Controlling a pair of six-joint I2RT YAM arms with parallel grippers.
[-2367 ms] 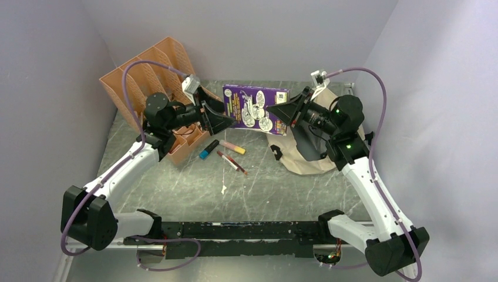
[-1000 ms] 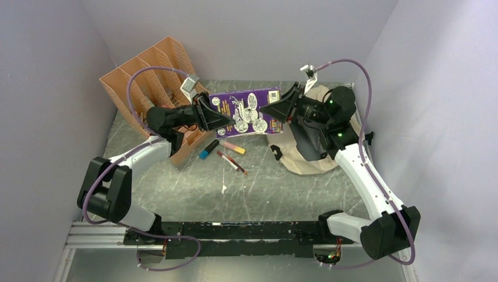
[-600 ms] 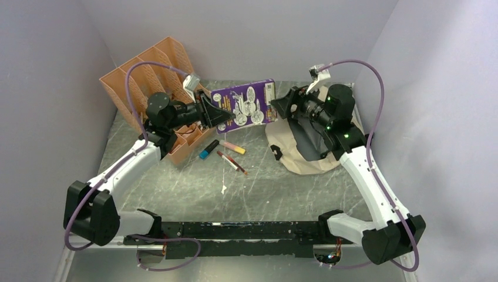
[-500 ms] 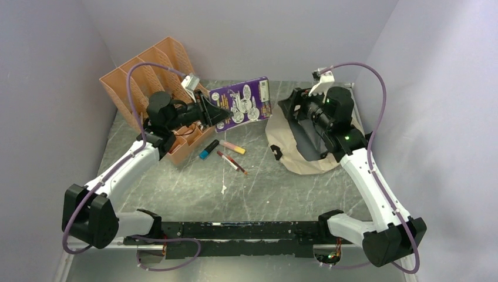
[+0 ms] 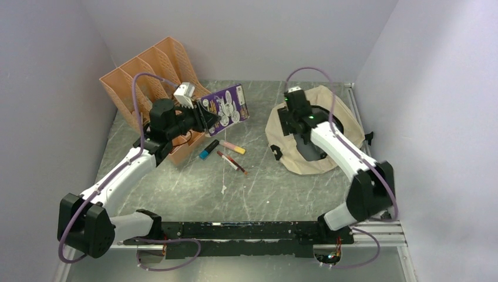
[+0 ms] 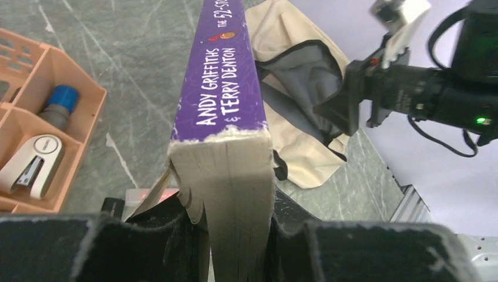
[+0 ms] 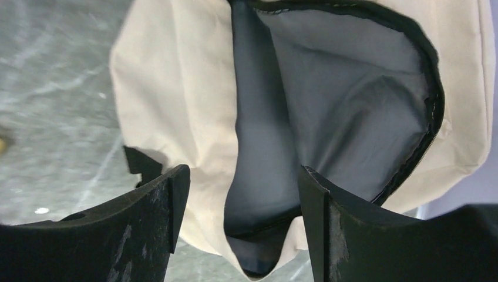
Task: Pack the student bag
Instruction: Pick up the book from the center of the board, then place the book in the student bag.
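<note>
1. Left claw (image 5: 209,117) is clamped on the bottom end of a purple book (image 5: 230,107). It holds the book up off the tabletop (image 5: 264,194), upper middle of the overhead view, just right of the orange organizer (image 5: 138,76).
2. In the left wrist view the book (image 6: 226,76) sticks straight out from the claw (image 6: 235,249), spine on top and page edges facing the camera. The spine reads "Andy Griffiths & Terry Denton".
3. The student bag (image 5: 286,155) lies flat on the tabletop, right of centre in the overhead view, well apart from the book. Its zipper is undone, so the dark grey lining shows.
4. Right claw (image 5: 292,120) hangs over the left part of the bag with its jaws spread wide, nothing between them. The right wrist view shows the claw (image 7: 241,176) right above the open mouth of the bag (image 7: 170,88), but I can't tell if the fingers touch the fabric.
5. Loose stuff in the middle of the tabletop, below the book: a blue-capped marker (image 5: 208,148), a yellow and pink highlighter (image 5: 233,146) and a red pen (image 5: 231,161).
6. The left wrist view also catches a white stapler (image 6: 32,164) sitting in a low compartment of the organizer (image 6: 88,94), lower left of the frame.
</note>
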